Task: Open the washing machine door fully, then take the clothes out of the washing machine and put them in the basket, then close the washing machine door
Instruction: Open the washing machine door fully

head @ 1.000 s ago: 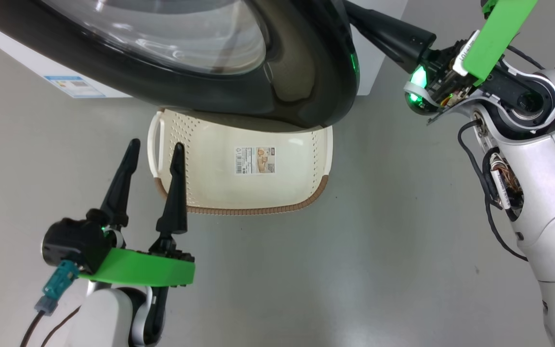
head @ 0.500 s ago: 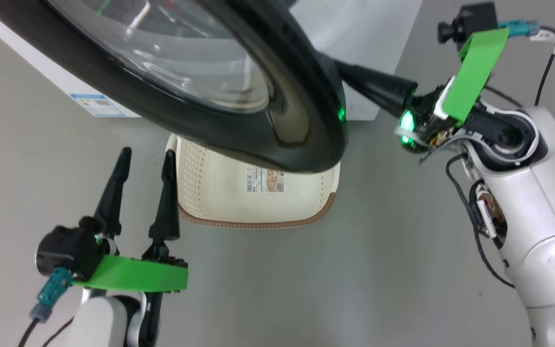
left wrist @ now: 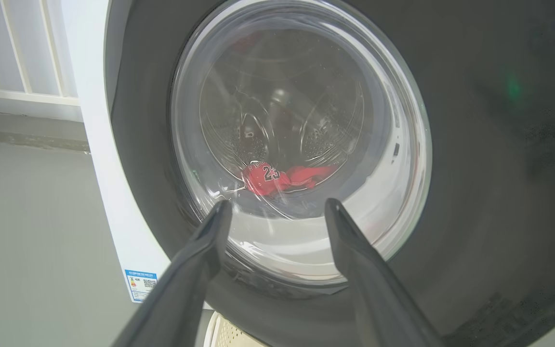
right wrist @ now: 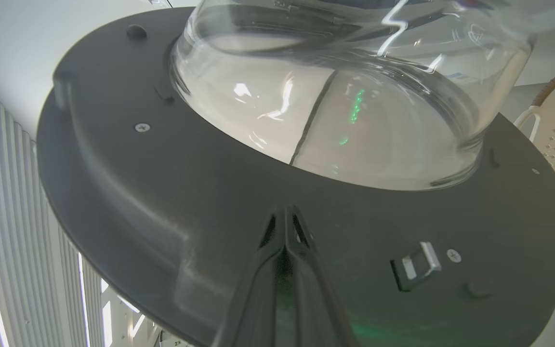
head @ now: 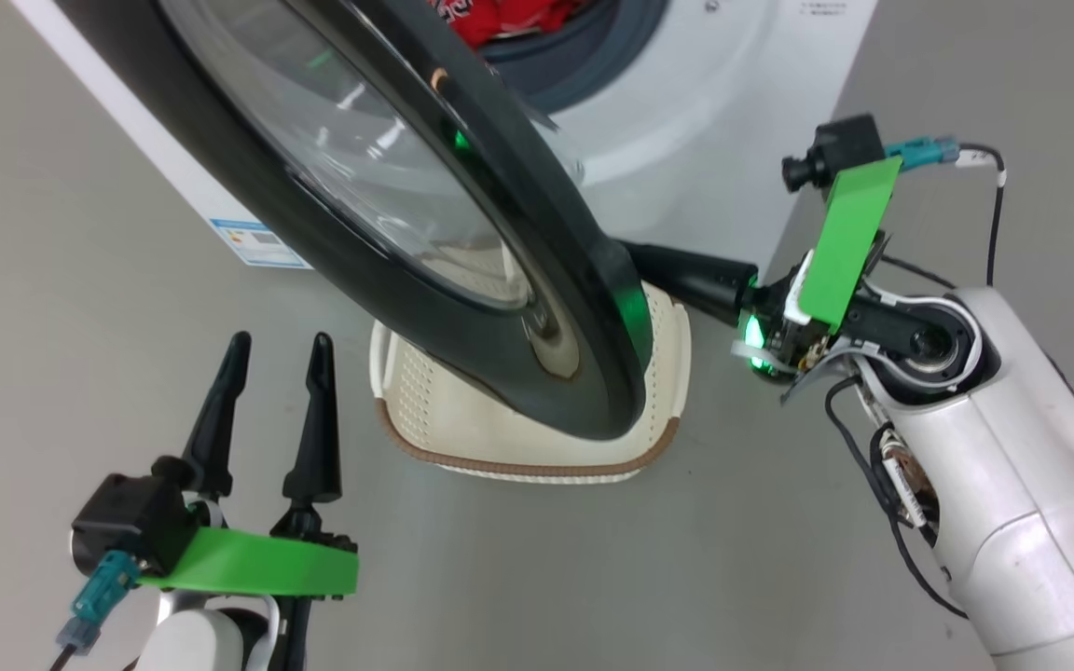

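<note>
1. The right gripper [right wrist: 285, 212], jaws pressed together, is bearing on the inner face of the washing machine door [head: 406, 214] at 3 o'clock; its tips could be slipping off.
2. The door is hanging over the basket [head: 537, 463] at 6 o'clock and may be clipping it.
3. The left gripper [head: 279, 340], jaws apart and empty, is hovering at 8 o'clock; the clothes [head: 509, 19] are lying inside the washing machine [head: 714, 102] at 12.

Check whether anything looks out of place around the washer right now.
Nothing looks spilled or damaged. One awkward spot: the basket sits on the floor directly beneath the partly open washing machine door, which overhangs much of it.
</note>
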Motion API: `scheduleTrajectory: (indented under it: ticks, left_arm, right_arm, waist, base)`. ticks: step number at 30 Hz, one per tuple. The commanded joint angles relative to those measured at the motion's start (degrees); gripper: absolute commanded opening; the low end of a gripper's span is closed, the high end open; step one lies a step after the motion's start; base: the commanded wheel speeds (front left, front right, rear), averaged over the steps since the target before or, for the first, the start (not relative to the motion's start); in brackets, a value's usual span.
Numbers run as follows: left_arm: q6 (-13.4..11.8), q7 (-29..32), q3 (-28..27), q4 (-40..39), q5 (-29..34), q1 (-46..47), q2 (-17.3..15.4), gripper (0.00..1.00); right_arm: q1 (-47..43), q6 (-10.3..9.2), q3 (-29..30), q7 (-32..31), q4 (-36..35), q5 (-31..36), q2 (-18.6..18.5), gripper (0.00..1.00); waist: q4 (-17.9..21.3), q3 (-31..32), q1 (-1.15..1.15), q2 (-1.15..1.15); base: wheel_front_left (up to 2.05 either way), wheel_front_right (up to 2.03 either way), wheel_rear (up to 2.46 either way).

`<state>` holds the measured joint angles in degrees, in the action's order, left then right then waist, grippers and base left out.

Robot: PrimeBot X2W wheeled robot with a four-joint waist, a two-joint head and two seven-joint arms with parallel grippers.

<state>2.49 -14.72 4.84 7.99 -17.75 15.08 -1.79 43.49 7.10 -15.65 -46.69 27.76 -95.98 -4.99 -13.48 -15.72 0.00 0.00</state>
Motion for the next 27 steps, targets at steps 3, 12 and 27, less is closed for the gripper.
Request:
scheduleTrajectory:
  ticks: [3,12,27]
  left_arm:
    - [-0.4,-0.3,-2.3,-1.1,-0.4,-1.1,-1.1,1.0]
    - [-0.6,-0.3,-2.9,-0.7,-0.9,-3.3,-1.1,1.0]
    - [-0.5,-0.3,-2.4,0.8,-1.7,-5.4,-1.1,1.0]
  right_arm:
    - [-1.8,0.39,-1.5,-0.7,-1.0,0.7,1.6,0.0]
    - [-4.0,0.39,-4.0,-0.9,-0.5,0.8,2.0,0.0]
    - [-6.1,0.39,-10.5,0.0,0.0,-1.5,2.1,0.0]
  waist:
    - [-2.2,2.3,0.0,0.0]
    - [-5.2,5.5,0.0,0.0]
    - [-11.0,9.1,0.0,0.0]
  base:
    - [0.0,0.0,0.0]
    - [0.0,0.0,0.0]
    - [0.0,0.0,0.0]
